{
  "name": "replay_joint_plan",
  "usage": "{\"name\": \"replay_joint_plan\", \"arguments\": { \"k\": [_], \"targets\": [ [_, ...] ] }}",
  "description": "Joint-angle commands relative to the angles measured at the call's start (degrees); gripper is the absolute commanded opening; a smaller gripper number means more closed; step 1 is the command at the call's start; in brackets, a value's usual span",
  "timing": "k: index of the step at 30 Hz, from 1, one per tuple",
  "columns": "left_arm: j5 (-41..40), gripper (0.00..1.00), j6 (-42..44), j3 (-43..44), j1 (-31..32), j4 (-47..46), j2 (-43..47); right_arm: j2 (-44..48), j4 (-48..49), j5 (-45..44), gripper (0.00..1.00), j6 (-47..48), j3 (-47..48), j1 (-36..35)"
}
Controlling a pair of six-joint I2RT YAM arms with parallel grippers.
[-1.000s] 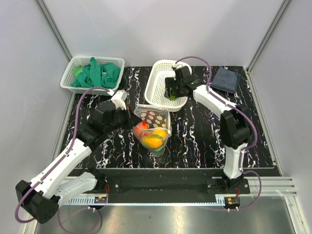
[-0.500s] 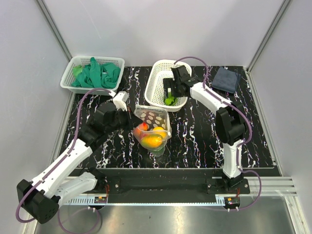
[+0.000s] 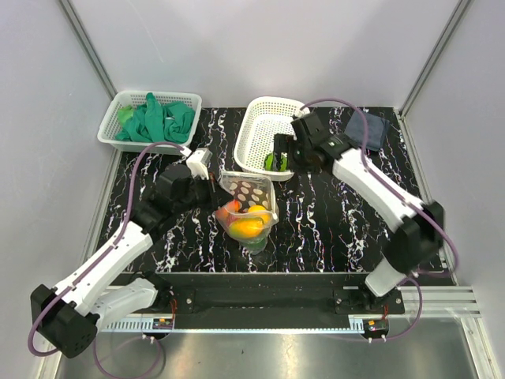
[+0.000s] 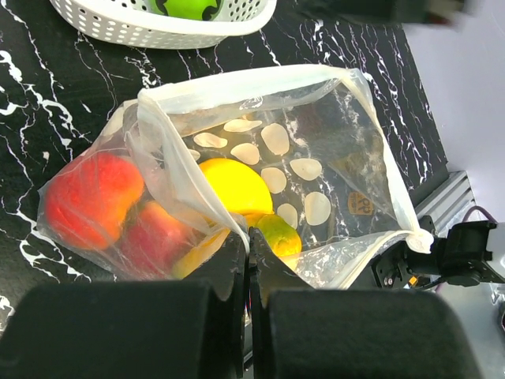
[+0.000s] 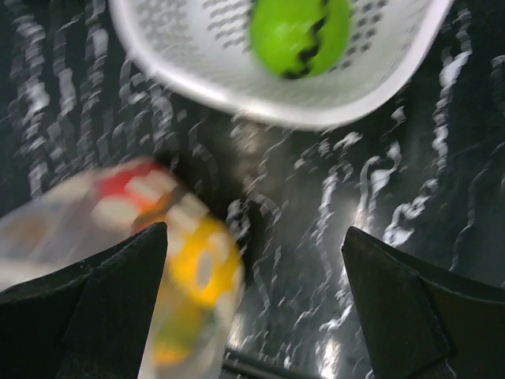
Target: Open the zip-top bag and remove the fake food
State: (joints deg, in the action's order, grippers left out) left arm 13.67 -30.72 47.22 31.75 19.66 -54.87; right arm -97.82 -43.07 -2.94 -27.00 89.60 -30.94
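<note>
The clear zip-top bag [image 3: 251, 197] lies open at mid-table and holds red, orange, yellow and green fake food [image 3: 246, 223]. In the left wrist view the bag [image 4: 331, 158] gapes and the fruit [image 4: 237, 185] shows inside. My left gripper [image 3: 215, 192] is shut on the bag's near rim [image 4: 251, 237]. One green fake food piece [image 3: 275, 162] lies in the white basket [image 3: 251, 142]. My right gripper [image 3: 294, 155] is open and empty, above the basket's near right rim. The right wrist view, blurred, shows the gripper [image 5: 254, 237] over the table, the green piece [image 5: 300, 31] and the bag [image 5: 102, 205].
A second white basket [image 3: 113, 110] with green gloves [image 3: 158, 120] stands at the back left. A dark grey cloth [image 3: 364, 129] lies at the back right. Grey walls close in on the left, the right and the back.
My right gripper has drawn back to the right from inside the white basket. The green piece now lies free in the basket. My left gripper still holds the bag's rim.
</note>
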Motion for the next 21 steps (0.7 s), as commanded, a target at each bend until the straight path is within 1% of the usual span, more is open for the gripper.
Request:
{"name": "replay_joint_plan", "arguments": {
  "k": [1,4,6,7,8,10,12,13,14,16,18,19,21],
  "targets": [
    [1.89,0.00,-0.04,1.56,-0.19,-1.12,-0.41,12.64,-0.35,9.69,1.00,-3.76,-6.88,-4.12],
    [1.19,0.00,1.01,1.82,-0.19,-0.94,-0.85,17.74,-1.05,12.34,1.00,-1.39,-7.60,-7.01],
    [0.22,0.00,1.45,1.65,-0.19,-0.59,-0.85,20.11,-1.66,11.47,1.00,0.89,-6.29,-9.13],
    [-0.39,0.00,1.45,1.65,-0.19,-0.59,-0.76,20.56,-1.67,11.20,1.00,2.03,-4.11,-10.36],
    [-0.75,0.00,1.54,1.73,-0.19,-0.50,-0.68,20.56,-1.84,10.68,0.99,3.87,-2.69,-12.63],
    [-0.84,0.00,2.15,1.91,-0.19,-0.50,-0.33,19.25,-2.98,10.06,0.97,5.38,1.60,-14.41],
    [-0.93,0.00,3.03,2.08,-0.19,-0.41,0.29,16.63,-3.16,10.23,0.94,5.82,3.64,-16.34],
    [-1.01,0.00,3.21,2.35,-0.19,-0.15,0.47,15.48,-3.07,10.50,0.90,5.82,5.48,-16.96],
    [-1.19,0.00,3.47,2.61,-0.19,0.29,0.73,13.12,-3.07,10.50,0.88,6.00,6.37,-17.74],
    [-1.10,0.00,3.56,2.79,-0.19,0.55,1.34,11.00,-2.11,10.15,0.75,6.00,8.12,-18.37],
    [-0.84,0.00,3.21,2.96,-0.19,1.08,1.78,7.48,-1.93,12.25,0.68,6.00,9.53,-18.72],
    [-0.67,0.00,3.21,2.96,-0.19,1.08,1.96,6.34,-1.93,12.95,0.60,6.35,9.80,-18.81],
    [-0.40,0.00,3.04,2.88,-0.19,1.17,2.14,3.35,-2.11,14.80,0.54,6.96,9.80,-18.98]
  ]
}}
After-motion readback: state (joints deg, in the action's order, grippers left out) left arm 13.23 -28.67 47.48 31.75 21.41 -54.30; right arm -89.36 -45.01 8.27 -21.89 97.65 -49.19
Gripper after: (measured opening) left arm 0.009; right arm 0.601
